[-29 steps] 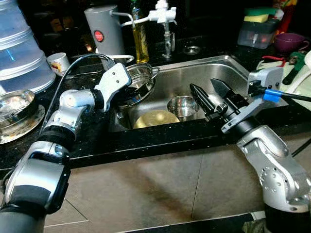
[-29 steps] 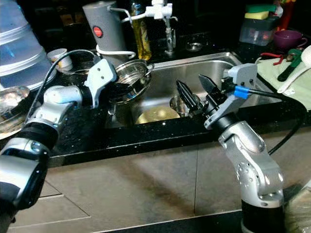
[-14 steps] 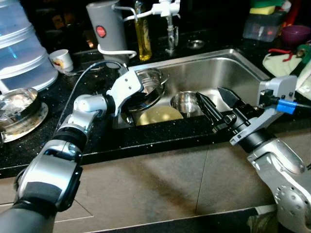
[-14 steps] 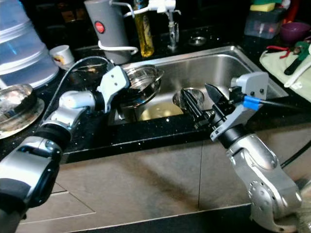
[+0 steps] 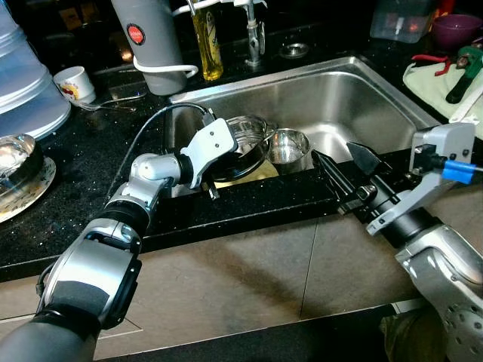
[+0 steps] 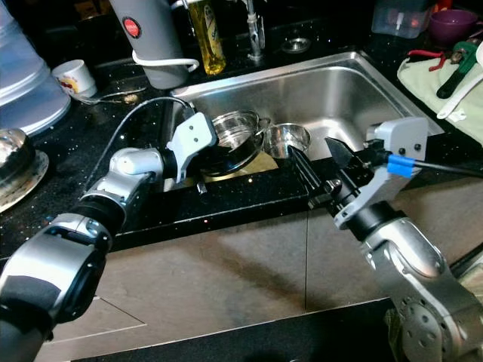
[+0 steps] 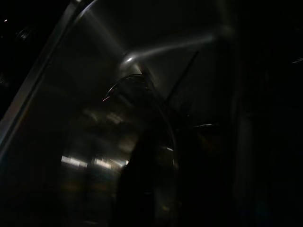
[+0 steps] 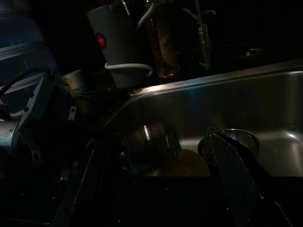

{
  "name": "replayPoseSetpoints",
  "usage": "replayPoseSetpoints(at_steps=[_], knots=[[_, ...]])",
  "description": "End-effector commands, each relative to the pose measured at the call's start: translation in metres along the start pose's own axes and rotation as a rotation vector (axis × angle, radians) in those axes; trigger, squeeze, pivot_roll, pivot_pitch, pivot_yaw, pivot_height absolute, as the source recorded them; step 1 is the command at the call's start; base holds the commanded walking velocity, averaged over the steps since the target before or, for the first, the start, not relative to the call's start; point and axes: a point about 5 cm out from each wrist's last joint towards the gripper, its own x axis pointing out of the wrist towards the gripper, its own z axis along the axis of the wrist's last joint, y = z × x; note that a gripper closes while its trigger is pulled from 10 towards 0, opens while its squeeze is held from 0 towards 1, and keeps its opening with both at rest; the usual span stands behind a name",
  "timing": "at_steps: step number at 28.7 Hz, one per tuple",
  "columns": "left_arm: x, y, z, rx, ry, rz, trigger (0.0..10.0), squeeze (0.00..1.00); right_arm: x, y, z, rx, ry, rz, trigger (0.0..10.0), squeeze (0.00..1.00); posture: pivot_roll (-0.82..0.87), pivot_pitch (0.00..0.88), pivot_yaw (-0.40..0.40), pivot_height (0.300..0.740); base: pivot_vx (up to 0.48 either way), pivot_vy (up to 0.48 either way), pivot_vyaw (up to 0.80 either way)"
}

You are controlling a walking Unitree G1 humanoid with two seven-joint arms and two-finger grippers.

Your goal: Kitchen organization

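At far left of the black counter, well apart from both grippers: a translucent water container [image 5: 26,83]; below it a steel pot on a patterned plate [image 5: 19,173]; behind, a small white cup [image 5: 69,81].

Counter back, beyond the left jaws: a grey electric kettle [image 5: 147,41]; a bottle of yellow dish liquid [image 5: 206,45]; the tap [image 5: 253,30].

Left part of the steel sink [image 5: 355,90]: left gripper [image 5: 219,154], reaching over the sink's front edge. Its fingers are hidden behind the wrist housing and the left wrist view is too dark, so I cannot tell whether it grips. Directly at its jaws: a steel pot [image 5: 245,139], tilted, lying over a yellow plate [image 5: 253,172]. Just beyond: a small steel cup [image 5: 290,145], upright.

Sink front edge, right: right gripper [image 5: 343,170], fingers spread apart and holding nothing, hovering near the cup.

Far right: a green-handled tool [image 5: 462,72] on a cloth.

Step judged in hand: lowering the pot into the sink. Next move likely calls for setting it down there and letting go.
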Motion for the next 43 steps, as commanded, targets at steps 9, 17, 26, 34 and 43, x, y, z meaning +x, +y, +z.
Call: replayPoseSetpoints(at_steps=[9, 17, 26, 34, 43], knots=[[-0.004, 0.007, 0.001, 0.004, -0.003, 0.044, 10.0, 1.0, 0.001, 0.008, 0.0, 0.018, 0.019, 0.024, 10.0, 0.0, -0.28, 0.142, 0.14, 0.74, 0.0, 0.0, 0.0], [-0.014, 0.035, 0.035, 0.038, -0.185, 0.166, 10.0, 0.0, 0.01, 0.008, -0.002, 0.056, -0.015, 0.032, 10.0, 0.0, -0.24, 0.091, 0.143, 0.74, 0.0, 0.0, 0.0], [-0.032, 0.018, 0.056, -0.037, -0.38, 0.255, 10.0, 0.0, 0.025, 0.011, -0.02, 0.188, -0.057, 0.081, 10.0, 0.0, -0.16, 0.021, 0.109, 0.74, 0.0, 0.0, 0.0], [-0.058, -0.02, 0.05, -0.182, -0.373, 0.437, 10.0, 0.0, 0.04, -0.001, -0.051, 0.242, -0.048, 0.063, 10.0, 0.0, -0.08, 0.0, 0.071, 0.74, 0.0, 0.0, 0.0], [-0.083, -0.077, 0.007, -0.358, -0.184, 0.637, 10.0, 0.0, 0.039, -0.008, -0.092, 0.226, 0.034, 0.011, 10.0, 0.0, -0.06, 0.0, 0.061, 0.74, 0.0, 0.0, 0.0]])
